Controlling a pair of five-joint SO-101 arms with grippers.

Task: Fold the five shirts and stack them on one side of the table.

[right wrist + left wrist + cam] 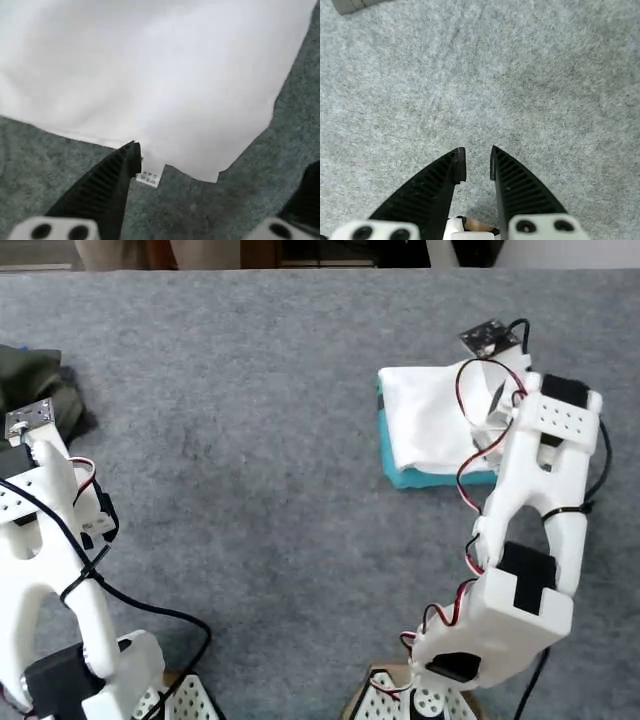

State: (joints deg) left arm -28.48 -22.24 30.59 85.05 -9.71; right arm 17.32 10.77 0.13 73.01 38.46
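The folded white cotton shirt [430,420] sits on a folded teal shirt [420,478], right side of the grey felt table [250,440]. Right gripper [224,162] hangs over its edge, fingers spread wide. Left gripper [476,162] hovers above felt, fingers barely apart, near a crumpled dark-green garment [35,380].

**rigwatcher:** what's in your feed besides the job stuff?

**me:** I'm seeing a fuzzy grey table cover [250,440] on all my cams, plus a brown wooden piece [262,252] past its far edge, with a dark gap [330,250] beside it.
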